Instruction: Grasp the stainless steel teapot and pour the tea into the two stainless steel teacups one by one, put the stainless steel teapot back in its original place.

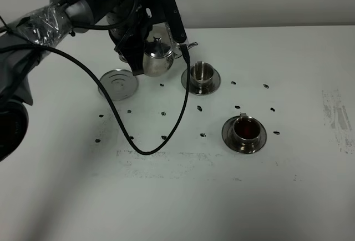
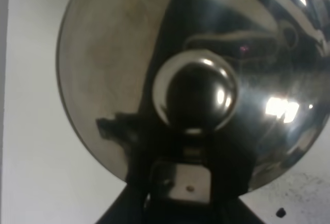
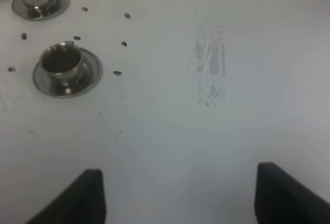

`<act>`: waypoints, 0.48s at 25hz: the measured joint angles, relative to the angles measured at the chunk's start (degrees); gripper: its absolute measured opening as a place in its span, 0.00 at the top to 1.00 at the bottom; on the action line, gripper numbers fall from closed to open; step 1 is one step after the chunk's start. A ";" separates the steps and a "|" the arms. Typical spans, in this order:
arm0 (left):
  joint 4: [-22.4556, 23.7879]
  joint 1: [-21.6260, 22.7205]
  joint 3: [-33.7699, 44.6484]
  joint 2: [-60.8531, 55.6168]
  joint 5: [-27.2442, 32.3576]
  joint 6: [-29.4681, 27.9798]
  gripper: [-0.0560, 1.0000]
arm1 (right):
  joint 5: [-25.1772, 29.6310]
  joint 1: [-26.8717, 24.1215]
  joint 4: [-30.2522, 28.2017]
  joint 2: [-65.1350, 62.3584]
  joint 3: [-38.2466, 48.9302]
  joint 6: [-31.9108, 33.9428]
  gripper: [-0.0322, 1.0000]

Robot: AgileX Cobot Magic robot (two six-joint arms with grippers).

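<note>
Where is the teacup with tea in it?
In the exterior high view, the filled teacup sits on its saucer right of centre, nearer the camera than the other teacup by the teapot.

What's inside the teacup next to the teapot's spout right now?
Only bare shiny steel shows inside that teacup, with none of the reddish tea that the front teacup holds. Its near wall hides part of the bottom.

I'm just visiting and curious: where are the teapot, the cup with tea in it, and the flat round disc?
teapot [image 1: 158, 62], high camera view, on its shiny belly.
cup with tea [image 1: 246, 129], high camera view, on the tea inside.
flat round disc [image 1: 118, 83], high camera view, on its ringed middle.
</note>
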 joint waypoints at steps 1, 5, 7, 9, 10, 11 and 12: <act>0.00 0.12 -0.71 0.41 0.24 0.90 0.78 | 0.00 0.00 0.00 0.00 0.00 0.00 0.40; -0.06 0.77 -1.58 0.82 -0.08 4.65 0.78 | 0.00 0.00 0.00 0.00 0.00 0.00 0.40; 0.00 1.25 -1.63 0.88 -0.73 5.51 0.78 | 0.00 0.00 0.00 0.00 0.00 0.00 0.40; 0.13 1.68 -1.63 1.07 -0.92 6.88 0.78 | 0.00 0.00 0.00 0.00 0.00 0.00 0.40; 0.15 1.83 -1.63 1.26 -0.99 8.19 0.78 | 0.00 0.00 0.00 0.00 0.00 0.00 0.40; 0.20 1.89 -1.63 1.48 -1.05 9.50 0.78 | 0.00 0.00 0.00 0.00 0.00 0.00 0.40; 0.20 1.89 -1.63 1.60 -1.05 11.00 0.78 | 0.00 0.00 0.00 0.00 0.00 0.00 0.40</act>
